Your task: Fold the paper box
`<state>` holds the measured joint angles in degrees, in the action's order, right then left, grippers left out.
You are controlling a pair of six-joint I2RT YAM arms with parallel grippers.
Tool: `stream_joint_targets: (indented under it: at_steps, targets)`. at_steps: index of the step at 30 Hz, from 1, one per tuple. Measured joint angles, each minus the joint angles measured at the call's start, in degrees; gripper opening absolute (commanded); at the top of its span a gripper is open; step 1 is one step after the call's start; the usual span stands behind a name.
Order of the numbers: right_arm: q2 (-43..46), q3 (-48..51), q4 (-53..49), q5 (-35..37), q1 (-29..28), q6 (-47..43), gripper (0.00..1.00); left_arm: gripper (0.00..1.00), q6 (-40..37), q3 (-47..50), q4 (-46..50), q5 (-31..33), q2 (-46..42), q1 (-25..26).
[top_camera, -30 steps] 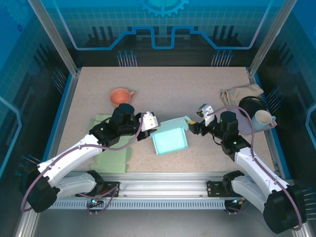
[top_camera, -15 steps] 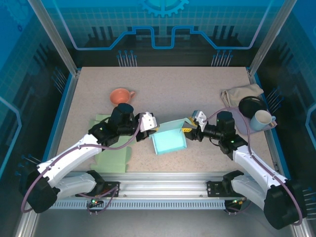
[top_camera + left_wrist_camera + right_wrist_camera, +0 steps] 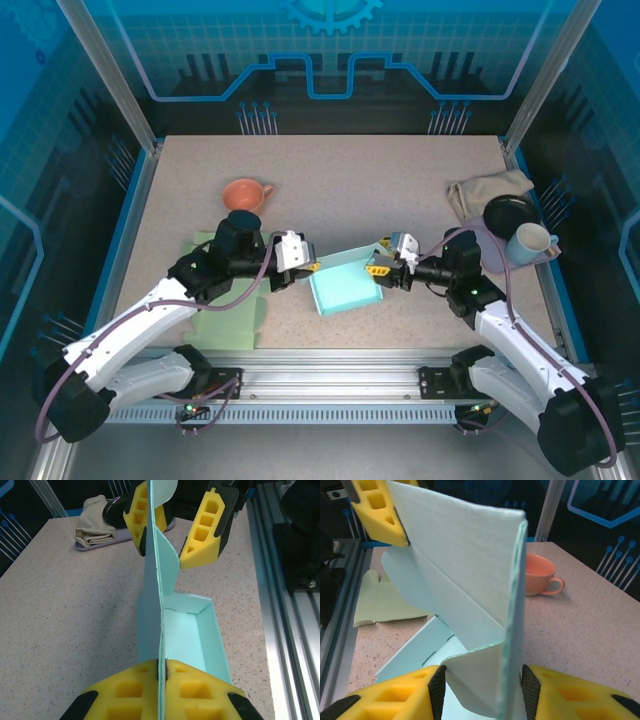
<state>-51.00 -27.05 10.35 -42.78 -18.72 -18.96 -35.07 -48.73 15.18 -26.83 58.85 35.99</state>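
Note:
The teal paper box (image 3: 345,290) lies mid-table with its back wall standing upright. My left gripper (image 3: 310,267) is shut on the left end of that wall; in the left wrist view its yellow pads (image 3: 162,662) pinch the thin sheet (image 3: 195,630) edge-on. My right gripper (image 3: 378,262) straddles the wall's right end. In the right wrist view its jaws (image 3: 482,680) have the wall (image 3: 465,570) and a curled corner flap between them. From the left wrist view, the right gripper (image 3: 172,530) sits at the wall's far end.
An orange cup (image 3: 245,194) stands at the back left. A pale green sheet (image 3: 225,300) lies under the left arm. A beige cloth (image 3: 487,188), a black dish (image 3: 510,212) and a light mug (image 3: 532,242) sit at the right edge. The aluminium rail (image 3: 330,385) runs along the front.
My right gripper has moved left from beside the box onto its back wall and narrowed around it. The left gripper, still pinching the wall, has shifted slightly toward the front.

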Motion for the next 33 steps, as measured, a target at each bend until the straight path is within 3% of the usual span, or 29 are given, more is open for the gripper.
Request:
stream_joint_targets:
  at_steps: [2, 4, 10, 12, 14, 17, 22, 25, 28, 33]
  targets:
    - [-0.81, 0.00, -0.07, -1.68, 0.00, -1.40, 0.44, 0.00, -0.07, 0.02, 0.72, -0.52, -0.24, 0.00]
    - [-1.86, -0.07, -0.44, -3.41, 0.00, -3.06, 0.30, 0.00, -0.13, 0.02, 1.53, -1.11, -0.46, -0.04]
    - [-2.64, -0.66, -3.02, -5.07, 0.02, -6.12, 0.05, 0.00, -0.92, 0.04, 2.58, -0.72, -0.66, -0.28]
    - [-2.62, -0.68, -3.74, -5.33, 0.02, -6.71, 0.00, 0.04, -0.83, 0.04, 2.47, 0.26, -0.72, -0.39]
    - [-2.62, -0.68, -4.04, -5.29, 0.02, -6.80, 0.00, 0.18, -0.09, 0.13, 1.81, 1.38, -0.72, -0.42]
    - [-2.60, -0.68, -3.54, -4.79, -0.33, -6.80, 0.00, 0.52, 4.09, 0.83, -2.71, 4.48, -0.72, -0.33]
    - [-2.60, 0.52, 0.59, 1.16, -1.27, -5.55, 0.00, 0.66, 20.94, 1.68, -10.01, 17.38, -1.84, 0.02]
    - [-2.71, 2.21, 3.50, 5.27, -2.01, -4.61, 0.00, 0.78, 33.88, 1.68, -9.55, 28.61, -3.61, 0.02]
    - [-3.30, 3.93, 6.73, 7.91, -2.32, -3.93, 0.00, 0.83, 46.95, 1.70, -6.84, 37.66, -5.46, -0.42]
    - [-5.09, 4.72, 8.87, 9.14, -3.15, -3.61, 0.00, 0.98, 64.19, 1.68, -2.36, 41.51, -5.22, -5.97]
